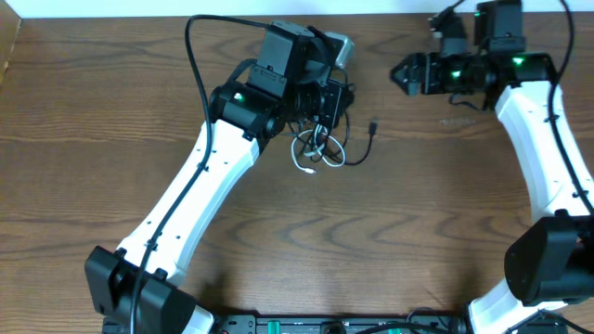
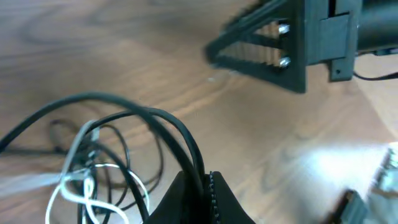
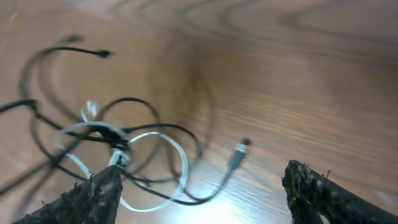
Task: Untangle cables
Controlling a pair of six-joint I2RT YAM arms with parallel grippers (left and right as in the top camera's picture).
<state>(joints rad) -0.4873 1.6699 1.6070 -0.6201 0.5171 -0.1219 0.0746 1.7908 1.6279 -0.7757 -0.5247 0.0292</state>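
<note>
The cables hang in a small tangle of thin black loops and one white cord above the wooden table, just below my left gripper. In the left wrist view, the left gripper is shut on black strands that rise from the cable tangle. A black plug end trails off to the right. My right gripper hovers open up and to the right of the tangle. In the right wrist view its fingertips stand wide apart over the cables and the plug, holding nothing.
A grey box is part of the left wrist near the table's far edge. The left arm's thick black wire arcs over the table at upper left. A black bar runs along the front edge.
</note>
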